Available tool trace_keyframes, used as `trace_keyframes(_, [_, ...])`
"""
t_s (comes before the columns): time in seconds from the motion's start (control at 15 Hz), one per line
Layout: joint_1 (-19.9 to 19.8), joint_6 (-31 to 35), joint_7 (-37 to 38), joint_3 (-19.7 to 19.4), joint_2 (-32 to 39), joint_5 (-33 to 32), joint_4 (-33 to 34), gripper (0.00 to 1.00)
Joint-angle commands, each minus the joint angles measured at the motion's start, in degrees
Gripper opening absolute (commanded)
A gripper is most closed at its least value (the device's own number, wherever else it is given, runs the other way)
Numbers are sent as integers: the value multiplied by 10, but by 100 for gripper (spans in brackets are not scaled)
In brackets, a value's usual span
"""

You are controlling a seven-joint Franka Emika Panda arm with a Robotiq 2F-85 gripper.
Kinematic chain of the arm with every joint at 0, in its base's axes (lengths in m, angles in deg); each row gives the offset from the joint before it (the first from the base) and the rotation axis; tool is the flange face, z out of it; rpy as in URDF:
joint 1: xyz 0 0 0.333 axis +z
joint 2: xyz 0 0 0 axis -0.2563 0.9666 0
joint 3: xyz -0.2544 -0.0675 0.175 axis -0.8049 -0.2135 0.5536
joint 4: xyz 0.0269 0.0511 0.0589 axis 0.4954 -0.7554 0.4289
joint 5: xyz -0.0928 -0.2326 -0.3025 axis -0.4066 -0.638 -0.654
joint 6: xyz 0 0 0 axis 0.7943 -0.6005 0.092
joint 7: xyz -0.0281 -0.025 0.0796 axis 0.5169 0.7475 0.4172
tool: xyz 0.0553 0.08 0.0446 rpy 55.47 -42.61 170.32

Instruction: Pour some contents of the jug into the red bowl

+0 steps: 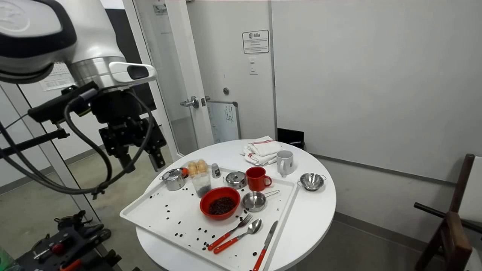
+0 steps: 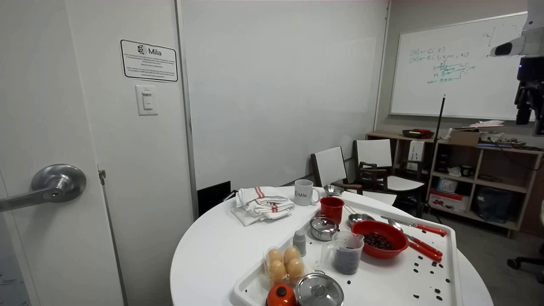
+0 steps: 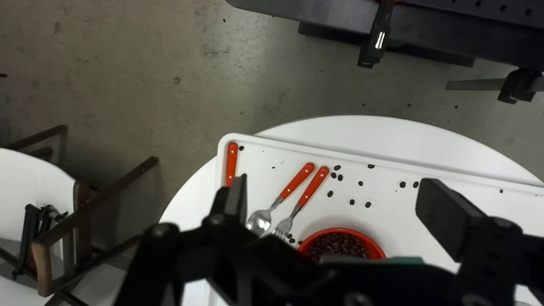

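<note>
Little room (jug beside bowl rim)

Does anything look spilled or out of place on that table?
Yes: dark beans lie scattered on the white tray, outside the red bowl. It looks like a spill, since the bowl holds more that look alike. The wrist view also shows dark specks on the floor, perhaps strays.

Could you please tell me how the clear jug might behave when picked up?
The jug may feel bottom-heavy, since its dark contents sit low inside. With no lid visible, it could spill if tipped. Looking smooth, it may prove slightly slippery.
</note>
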Motion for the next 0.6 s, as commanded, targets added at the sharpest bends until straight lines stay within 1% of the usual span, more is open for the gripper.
trace_keyframes(0.0, [3, -2, 1, 0, 4, 0, 2, 100])
trace_keyframes(0.07, [4, -2, 1, 0, 7, 0, 4, 100])
trace_keyframes(0.13, [-3, -8, 52, 23, 24, -3, 11, 100])
trace_keyframes(0.2, [0, -8, 74, 34, 34, -2, 15, 100])
trace_keyframes(0.33, [13, -5, 145, 70, 68, 11, 29, 100])
trace_keyframes(0.53, [31, -8, 248, 129, 119, 12, 57, 100])
